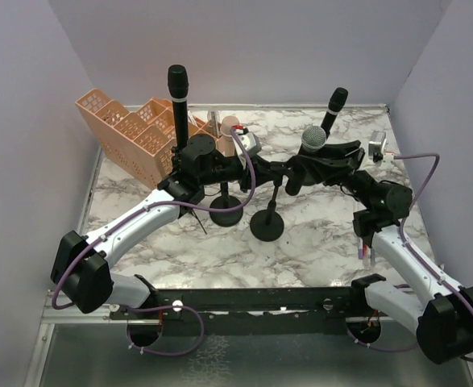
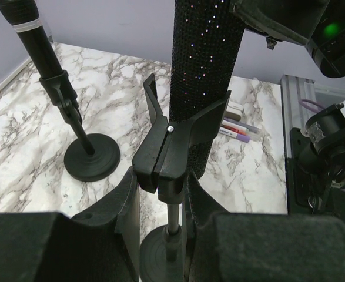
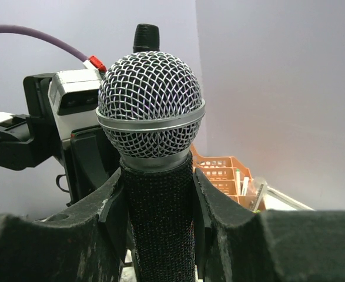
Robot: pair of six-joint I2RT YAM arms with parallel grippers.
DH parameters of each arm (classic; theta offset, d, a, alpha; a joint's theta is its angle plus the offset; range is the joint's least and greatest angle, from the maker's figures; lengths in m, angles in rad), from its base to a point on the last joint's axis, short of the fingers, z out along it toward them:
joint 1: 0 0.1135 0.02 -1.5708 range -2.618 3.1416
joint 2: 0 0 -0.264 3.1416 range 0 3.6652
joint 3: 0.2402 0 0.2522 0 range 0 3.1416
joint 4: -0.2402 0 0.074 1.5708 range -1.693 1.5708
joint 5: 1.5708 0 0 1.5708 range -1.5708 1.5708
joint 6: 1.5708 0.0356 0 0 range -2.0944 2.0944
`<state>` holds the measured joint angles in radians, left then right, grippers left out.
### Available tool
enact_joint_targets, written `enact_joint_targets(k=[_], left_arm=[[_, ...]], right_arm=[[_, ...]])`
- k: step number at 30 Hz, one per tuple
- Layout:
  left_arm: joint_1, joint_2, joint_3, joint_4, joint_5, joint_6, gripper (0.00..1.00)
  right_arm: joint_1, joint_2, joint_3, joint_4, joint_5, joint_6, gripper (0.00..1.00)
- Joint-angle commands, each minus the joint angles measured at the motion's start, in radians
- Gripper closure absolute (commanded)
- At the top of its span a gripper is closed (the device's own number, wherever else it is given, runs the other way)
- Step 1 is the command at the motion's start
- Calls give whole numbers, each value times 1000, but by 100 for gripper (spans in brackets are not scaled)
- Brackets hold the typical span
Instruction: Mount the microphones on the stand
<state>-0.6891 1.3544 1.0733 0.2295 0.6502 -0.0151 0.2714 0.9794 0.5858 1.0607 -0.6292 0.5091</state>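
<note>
My right gripper (image 1: 315, 165) is shut on a microphone with a silver mesh head (image 1: 314, 139) and a glittery black body (image 3: 158, 223), and holds it upright. In the left wrist view the body (image 2: 204, 76) stands in the fork of the black clip (image 2: 172, 147) of the middle stand, whose round base (image 1: 267, 226) rests on the marble table. My left gripper (image 1: 268, 170) is shut on that clip from the left, with fingers (image 2: 128, 205) on both sides. A second stand (image 1: 226, 213) holds a black microphone (image 1: 177, 84) upright. Another black microphone (image 1: 334, 109) leans at the back right.
An orange basket (image 1: 131, 133) stands at the back left with a cup (image 1: 230, 125) beside it. A small white device (image 1: 377, 147) sits at the back right. Pens (image 1: 363, 247) lie near the right arm. Purple cables loop over both arms.
</note>
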Motion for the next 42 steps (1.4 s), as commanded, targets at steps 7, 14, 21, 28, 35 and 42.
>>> enact_joint_targets(k=[7,14,21,28,35,42], left_arm=[[2,1,12,14,98,10,100],[2,-6,8,10,118,47,100],[1,3,31,-27,98,44,62],[1,-21,15,-3,91,46,31],[2,-35,19,-3,87,43,18],[1,-94,10,-1,54,20,8]], right_arm=[[6,63,12,180,-109,128,99],[7,99,17,236,-129,167,99],[7,102,18,245,-119,174,96],[6,93,10,216,-89,176,84],[6,64,-1,165,-58,184,41],[6,-50,46,-149,2,95,27]])
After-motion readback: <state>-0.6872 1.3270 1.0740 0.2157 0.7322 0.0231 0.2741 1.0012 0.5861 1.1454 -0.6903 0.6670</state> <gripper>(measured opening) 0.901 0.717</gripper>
